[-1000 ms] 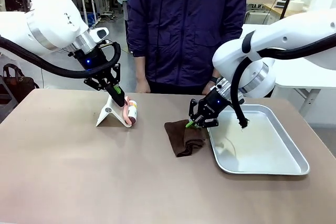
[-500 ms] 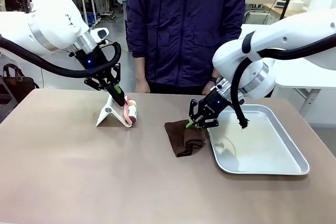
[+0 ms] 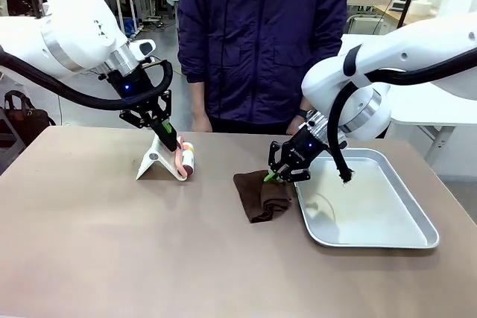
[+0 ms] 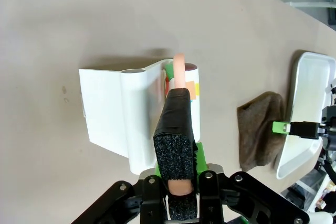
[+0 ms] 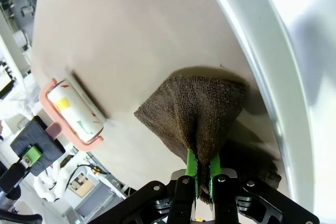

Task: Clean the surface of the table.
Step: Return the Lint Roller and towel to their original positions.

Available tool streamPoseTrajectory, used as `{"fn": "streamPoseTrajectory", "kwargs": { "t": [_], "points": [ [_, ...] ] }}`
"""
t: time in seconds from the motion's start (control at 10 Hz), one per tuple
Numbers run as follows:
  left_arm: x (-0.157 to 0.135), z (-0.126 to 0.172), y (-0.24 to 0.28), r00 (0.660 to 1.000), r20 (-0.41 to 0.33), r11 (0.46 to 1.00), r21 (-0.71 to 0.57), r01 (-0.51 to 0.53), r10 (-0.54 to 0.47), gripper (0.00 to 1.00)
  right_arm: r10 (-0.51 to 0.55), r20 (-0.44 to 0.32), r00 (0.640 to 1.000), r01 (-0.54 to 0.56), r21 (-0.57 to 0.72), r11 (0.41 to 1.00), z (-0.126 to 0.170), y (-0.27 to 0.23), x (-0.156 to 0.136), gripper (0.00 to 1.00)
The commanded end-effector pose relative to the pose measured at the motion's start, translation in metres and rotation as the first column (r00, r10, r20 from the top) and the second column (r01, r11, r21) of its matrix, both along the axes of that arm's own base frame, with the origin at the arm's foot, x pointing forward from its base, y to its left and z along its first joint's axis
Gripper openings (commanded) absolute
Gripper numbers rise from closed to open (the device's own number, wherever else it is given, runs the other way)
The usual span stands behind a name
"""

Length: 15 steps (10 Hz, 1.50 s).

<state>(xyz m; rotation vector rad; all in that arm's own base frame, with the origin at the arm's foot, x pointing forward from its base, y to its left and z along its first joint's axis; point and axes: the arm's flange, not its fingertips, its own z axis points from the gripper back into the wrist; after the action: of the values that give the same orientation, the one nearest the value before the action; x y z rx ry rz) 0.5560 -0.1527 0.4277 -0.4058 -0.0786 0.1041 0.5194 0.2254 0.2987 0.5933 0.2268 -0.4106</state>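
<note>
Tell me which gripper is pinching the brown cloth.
The right gripper, beside the metal tray, is shut on the brown cloth. The left gripper is at the lint roller handle instead, farther left on the table.

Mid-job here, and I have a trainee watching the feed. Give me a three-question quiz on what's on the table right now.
1. True or false: the brown cloth lies inside the metal tray.
2. What is the right gripper shut on?
A. the tray's rim
B. the brown cloth
C. the lint roller
3. Fill in: the lint roller rests in a white ____ on the table, at the left gripper.

Key:
1. False. It lies on the table beside the tray's near-left edge.
2. B. The jaws pinch the cloth.
3. Stand. The roller's pink handle runs between the left jaws.
</note>
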Motion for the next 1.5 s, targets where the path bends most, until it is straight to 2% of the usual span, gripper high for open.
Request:
{"fn": "streamPoseTrajectory", "kwargs": {
  "t": [0.0,0.1,0.2,0.3,0.5,0.6,0.7,0.8,1.0,1.2,1.4],
  "points": [
    [0.008,-0.006,0.005,0.999,-0.041,0.999,0.051,-0.003,0.005,0.72,-0.001,-0.019,1.0,0.001,-0.021,1.0,-0.001,0.002,-0.003,0.1],
    [0.009,-0.007,0.006,0.998,-0.057,0.998,0.058,-0.006,0.01,0.86,-0.002,-0.029,1.0,0.002,-0.014,1.0,-0.002,0.002,-0.003,0.49],
    [0.009,-0.008,0.007,0.998,-0.062,0.998,0.061,-0.006,0.01,1.0,-0.002,-0.044,0.999,0.001,-0.015,1.0,-0.004,0.002,-0.002,0.66],
    [0.009,-0.007,0.007,0.998,-0.062,0.998,0.068,-0.012,0.016,1.0,-0.006,-0.047,0.999,0.005,-0.014,1.0,-0.005,0.001,-0.002,1.0],
    [0.008,-0.004,0.009,0.998,-0.058,0.997,0.071,-0.03,0.034,1.0,-0.008,-0.05,0.999,0.008,-0.01,1.0,-0.005,0.001,-0.002,1.0],
    [0.008,-0.003,0.011,0.998,-0.054,0.997,0.064,-0.035,0.039,1.0,-0.005,-0.051,0.999,0.005,-0.007,1.0,-0.006,0.001,-0.002,0.89],
    [0.007,-0.002,0.013,0.998,-0.05,0.998,0.059,-0.038,0.041,1.0,-0.003,-0.051,0.999,0.003,-0.006,1.0,-0.006,0.001,-0.002,0.98],
    [0.005,0.0,0.017,0.998,-0.045,0.998,0.053,-0.044,0.046,1.0,0.0,-0.046,0.999,0.0,0.0,1.0,-0.006,0.002,-0.002,1.0],
    [0.0,0.004,0.023,0.998,-0.033,0.999,0.026,-0.044,0.044,1.0,0.012,-0.029,1.0,-0.011,0.019,1.0,-0.004,0.003,-0.002,1.0],
    [-0.008,0.008,0.032,0.999,-0.01,0.999,-0.024,-0.032,0.032,1.0,0.026,-0.011,1.0,-0.025,0.092,0.995,0.003,-0.003,-0.003,1.0],
    [-0.023,0.019,0.047,0.999,0.044,0.994,-0.106,-0.024,0.028,1.0,0.023,0.025,0.999,-0.027,0.184,0.983,0.024,-0.023,-0.008,1.0]
  ]
}}
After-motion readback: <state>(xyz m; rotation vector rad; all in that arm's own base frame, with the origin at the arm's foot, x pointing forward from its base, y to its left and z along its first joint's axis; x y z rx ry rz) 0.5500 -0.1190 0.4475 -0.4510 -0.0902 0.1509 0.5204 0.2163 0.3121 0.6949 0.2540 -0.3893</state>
